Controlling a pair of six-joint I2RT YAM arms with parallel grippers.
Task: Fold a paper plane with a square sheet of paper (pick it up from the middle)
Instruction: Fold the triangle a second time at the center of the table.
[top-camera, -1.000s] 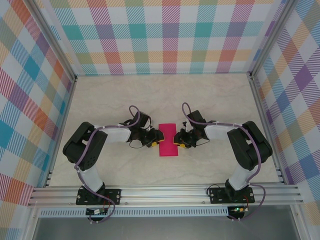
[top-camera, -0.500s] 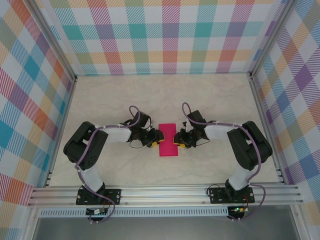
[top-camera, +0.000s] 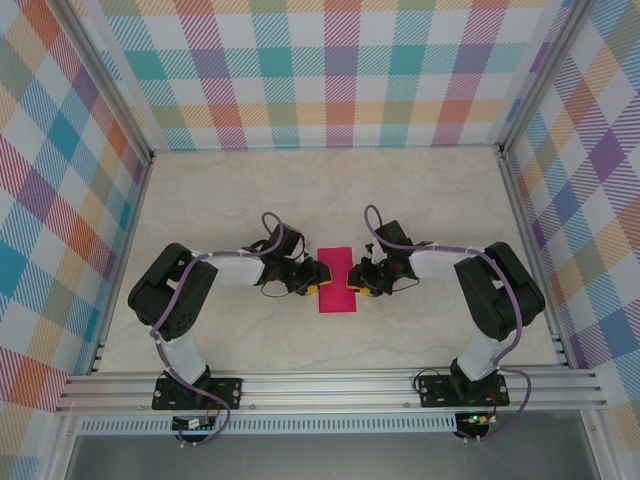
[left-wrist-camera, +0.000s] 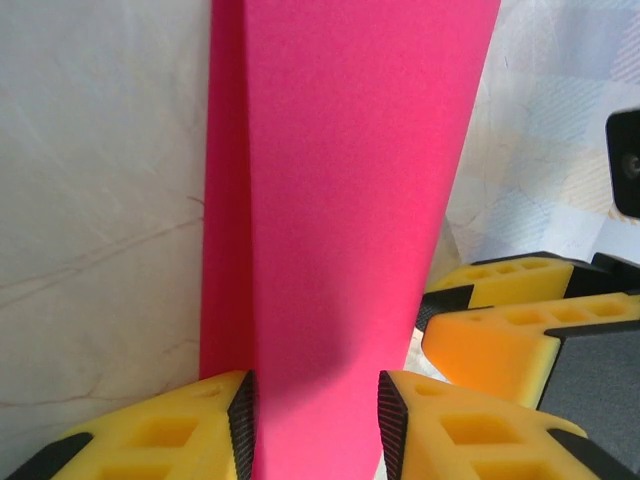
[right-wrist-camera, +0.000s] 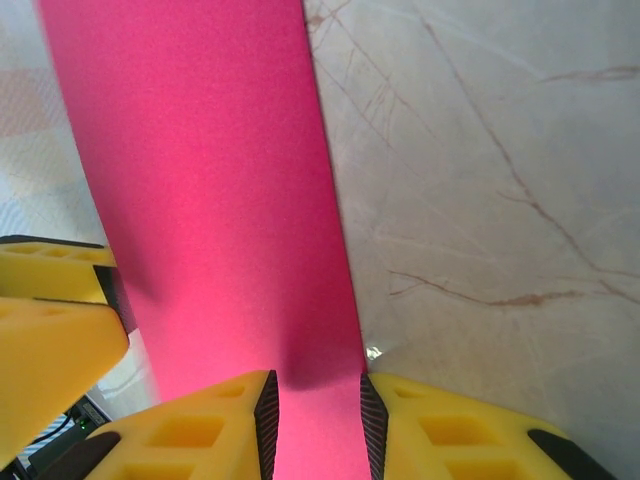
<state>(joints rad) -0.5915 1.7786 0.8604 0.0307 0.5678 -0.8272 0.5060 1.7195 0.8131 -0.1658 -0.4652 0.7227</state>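
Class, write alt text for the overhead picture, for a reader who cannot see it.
A pink paper rectangle lies on a pale marbled table, the left gripper at its left edge and the right gripper at its right. Plaid walls surround the table.

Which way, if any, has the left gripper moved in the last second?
Yes, slightly: the left gripper has crept rightward in the top view, toward the pink paper, away from the left frame rail.

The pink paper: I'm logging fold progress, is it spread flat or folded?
Folded. From above, the paper is a narrow rectangle, not square; the left wrist view shows a second layer's edge along one side.
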